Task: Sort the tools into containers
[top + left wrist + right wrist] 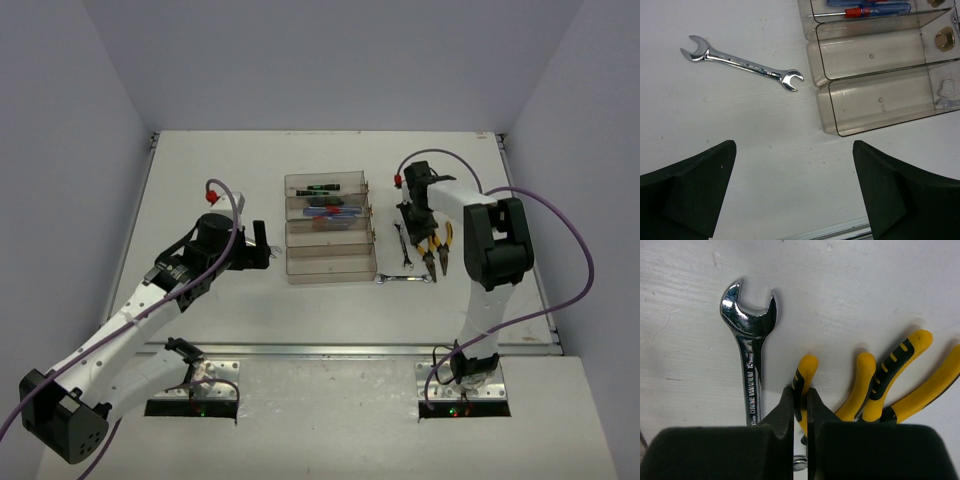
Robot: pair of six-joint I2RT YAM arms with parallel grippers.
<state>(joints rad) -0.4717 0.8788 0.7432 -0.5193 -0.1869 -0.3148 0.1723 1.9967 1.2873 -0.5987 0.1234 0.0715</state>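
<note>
The four joined clear trays (pixel 330 262) stand mid-table. One holds two black screwdrivers with green marks (pixel 322 188), another blue-and-red screwdrivers (pixel 330 211), also in the left wrist view (pixel 865 10); the two nearest trays (pixel 875 100) look empty. My right gripper (pixel 800 395) is shut on one handle of a yellow-and-black pliers (pixel 804 375) lying on the table, right of the trays (pixel 432 243). A second pliers (pixel 900 385) lies beside it, a silver wrench (pixel 751 360) on the other side. My left gripper (pixel 795 190) is open and empty, left of the trays, near another wrench (pixel 742 62).
A further silver wrench (pixel 405 280) lies at the trays' near right corner. Brass fittings (pixel 945 39) show at the trays' right ends. White walls close the table at the back and sides. A metal strip (pixel 350 350) runs along the near edge.
</note>
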